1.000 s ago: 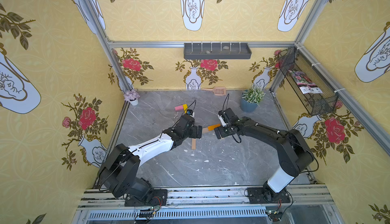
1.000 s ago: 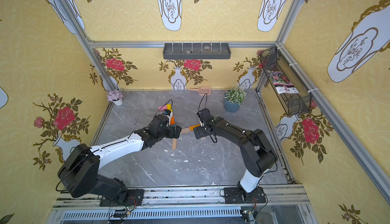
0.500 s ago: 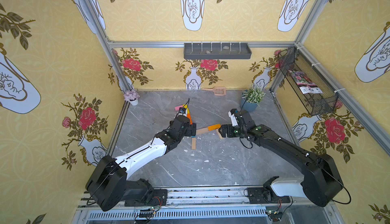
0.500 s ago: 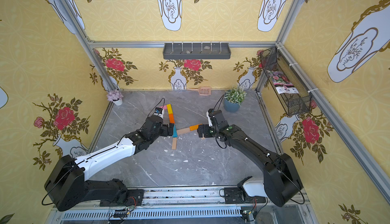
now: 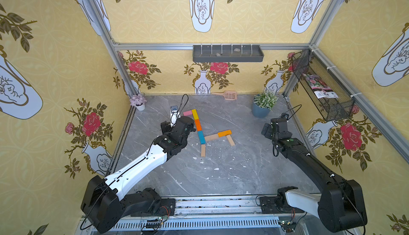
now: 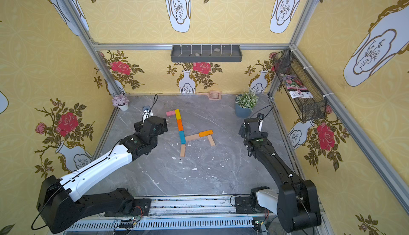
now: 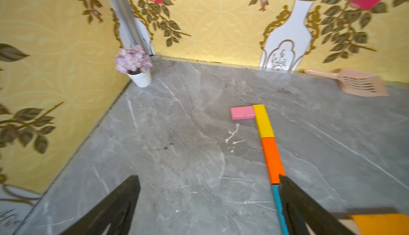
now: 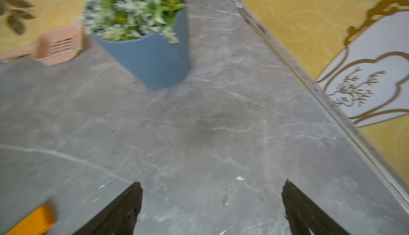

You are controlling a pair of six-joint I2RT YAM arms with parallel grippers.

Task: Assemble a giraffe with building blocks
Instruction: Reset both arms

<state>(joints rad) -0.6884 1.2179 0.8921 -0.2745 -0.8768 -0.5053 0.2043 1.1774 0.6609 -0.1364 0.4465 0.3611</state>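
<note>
The giraffe [image 5: 211,137] lies flat mid-table, whole in both top views: pink bar [image 5: 187,113] at far left touching the yellow bar [image 5: 194,114], then the orange and blue neck, the back and two tan legs [image 6: 182,150]. The legs show only there. The left wrist view catches head, neck and part of the back, with the left gripper [image 7: 208,178] spread wide and empty just left of the neck. The blurred right wrist view shows only one orange bar end [image 8: 33,220], the right gripper [image 8: 212,184] gaping and empty well right of the figure, and the plant pot [image 8: 150,56] beyond
</note>
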